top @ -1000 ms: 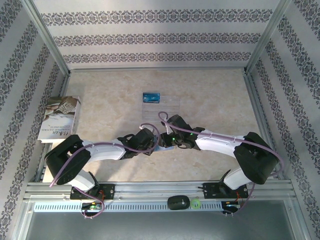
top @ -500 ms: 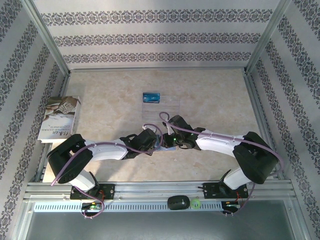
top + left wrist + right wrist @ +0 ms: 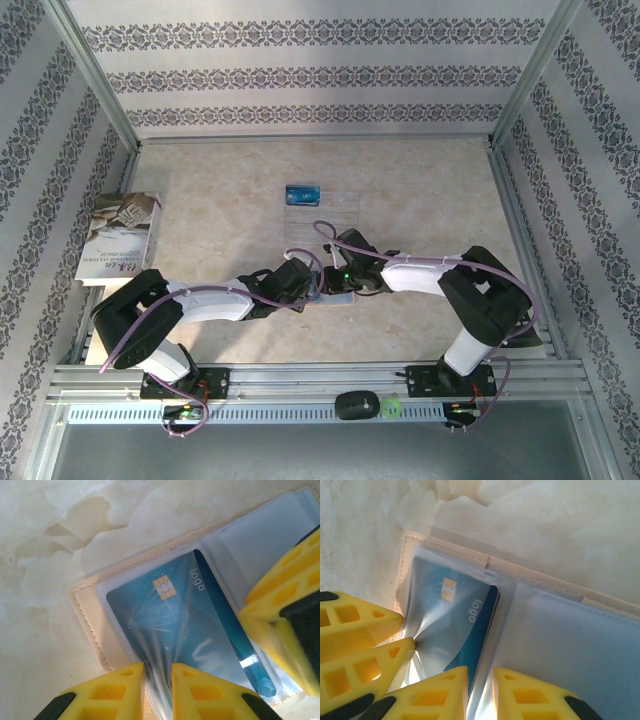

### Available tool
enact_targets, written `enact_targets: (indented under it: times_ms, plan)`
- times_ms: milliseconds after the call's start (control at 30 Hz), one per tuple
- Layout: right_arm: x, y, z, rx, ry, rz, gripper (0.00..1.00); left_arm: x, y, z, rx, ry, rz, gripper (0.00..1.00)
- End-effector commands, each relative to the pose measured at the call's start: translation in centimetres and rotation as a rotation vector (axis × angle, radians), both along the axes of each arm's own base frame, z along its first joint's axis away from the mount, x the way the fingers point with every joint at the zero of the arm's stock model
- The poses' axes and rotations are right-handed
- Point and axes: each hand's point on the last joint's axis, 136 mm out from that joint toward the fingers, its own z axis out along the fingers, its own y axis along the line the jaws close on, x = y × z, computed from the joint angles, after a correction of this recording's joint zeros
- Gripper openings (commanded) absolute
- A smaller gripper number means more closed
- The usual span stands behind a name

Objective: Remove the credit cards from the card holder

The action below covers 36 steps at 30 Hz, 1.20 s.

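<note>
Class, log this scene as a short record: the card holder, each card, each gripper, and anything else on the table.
card holder: open flat on the table, under both grippers
card inside: blue credit card, chip side up, in a clear sleeve
card out: second blue card at the far left corner of the clear tray
left gripper: jaws pinch the sleeve
right gripper: jaws straddle the sleeve's edge; grip unclear
book: by the table's left edge

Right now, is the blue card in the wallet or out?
In. The blue card lies inside a clear pocket of the card holder; film wrinkles over its chip.
</note>
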Motion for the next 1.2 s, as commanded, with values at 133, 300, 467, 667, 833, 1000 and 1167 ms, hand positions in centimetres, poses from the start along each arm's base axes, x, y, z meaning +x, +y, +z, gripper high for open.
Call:
enact_targets:
  times_ms: [133, 300, 467, 667, 833, 1000, 1167]
  plan:
    - [0.7, 1.2, 0.4, 0.061, 0.015, -0.003, 0.22, -2.6, 1.8, -2.7, 0.071, 0.107, -0.026, 0.22]
    - [0.7, 0.7, 1.3, 0.063, -0.013, -0.029, 0.21, -2.7, 1.9, -2.6, 0.065, 0.109, -0.021, 0.23]
    - [0.9, 0.6, 3.9, 0.102, -0.054, -0.054, 0.24, -2.6, 2.0, -2.3, 0.058, 0.102, -0.019, 0.24]
    - [0.0, 2.0, 2.4, 0.141, 0.076, -0.064, 0.22, -2.5, 1.9, -2.3, 0.051, 0.101, -0.017, 0.24]
    - [-0.3, 1.2, 0.4, 0.111, 0.127, -0.118, 0.21, -2.6, 2.1, -2.3, 0.051, 0.101, -0.019, 0.25]
    - [-0.2, 0.3, -0.1, 0.093, 0.139, -0.162, 0.20, -2.6, 2.2, -2.3, 0.049, 0.101, -0.016, 0.25]
    - [-0.3, -0.1, -0.6, 0.075, 0.158, -0.174, 0.18, -2.6, 2.3, -2.4, 0.047, 0.101, -0.012, 0.25]
